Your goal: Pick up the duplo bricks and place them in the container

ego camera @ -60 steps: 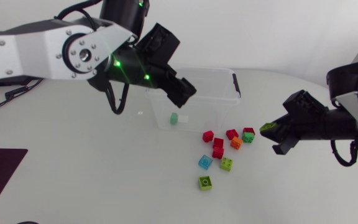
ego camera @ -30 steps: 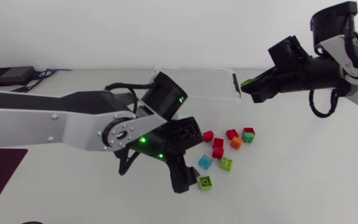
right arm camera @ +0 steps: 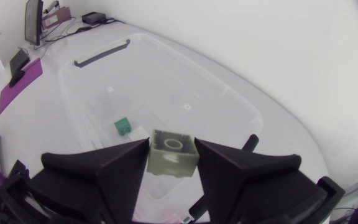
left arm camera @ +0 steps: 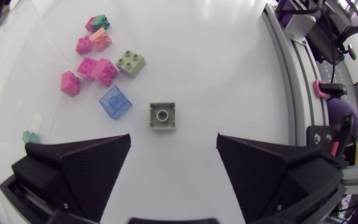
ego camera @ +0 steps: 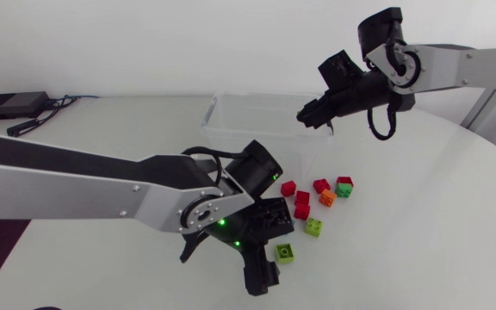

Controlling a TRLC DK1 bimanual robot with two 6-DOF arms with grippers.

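Head: right gripper [ego camera: 310,116] hung over the clear container [ego camera: 222,112], left gripper [ego camera: 263,258] low by the lime brick [ego camera: 284,251]. Left wrist: jaws wide, empty, brick just ahead; blue brick [left arm camera: 115,102] beside might crowd the grasp. Right wrist: jaws clamped on a pale green brick [right arm camera: 173,152] above the container (one green cube [right arm camera: 123,126] inside); release looked next

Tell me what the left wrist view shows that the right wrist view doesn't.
Only the left wrist: the open left end effector with a loose lime brick ahead of it, a blue brick and red bricks nearby. Only the right wrist: the right end effector shut on a second lime brick above the container, a green brick inside. Both: the white table.
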